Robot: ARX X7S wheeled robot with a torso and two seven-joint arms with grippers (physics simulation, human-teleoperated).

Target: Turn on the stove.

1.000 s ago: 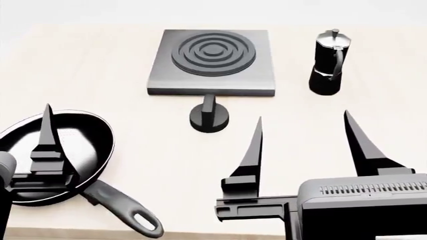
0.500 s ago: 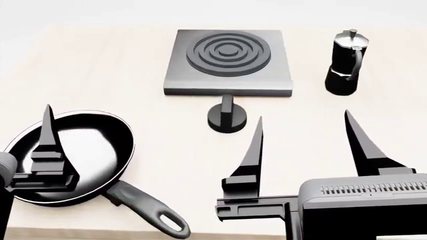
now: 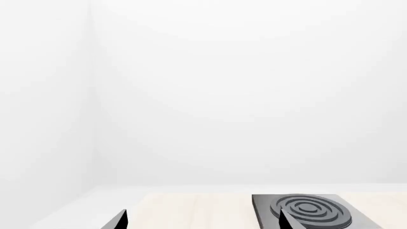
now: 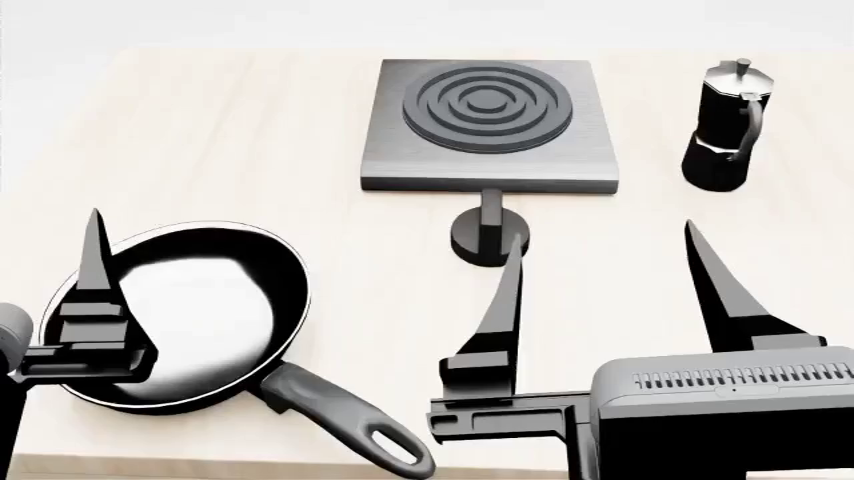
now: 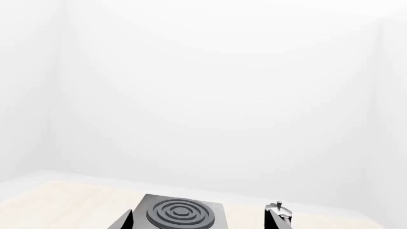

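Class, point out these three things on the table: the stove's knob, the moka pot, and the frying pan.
stove's knob [image 4: 489, 236], head view, on the round black base below the slab.
moka pot [image 4: 722, 130], head view, on its black body.
frying pan [image 4: 200, 300], head view, on its shiny inner floor.

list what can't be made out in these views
- Knob: head view only, its near side hidden by a right jaw; setting unreadable.
- Left gripper: head view shows one jaw over the frying pan; gap unclear.
- Moka pot: right wrist view, cut off by the bottom edge.

grey stove [image 4: 400, 150], black ringed burner [image 4: 489, 107]
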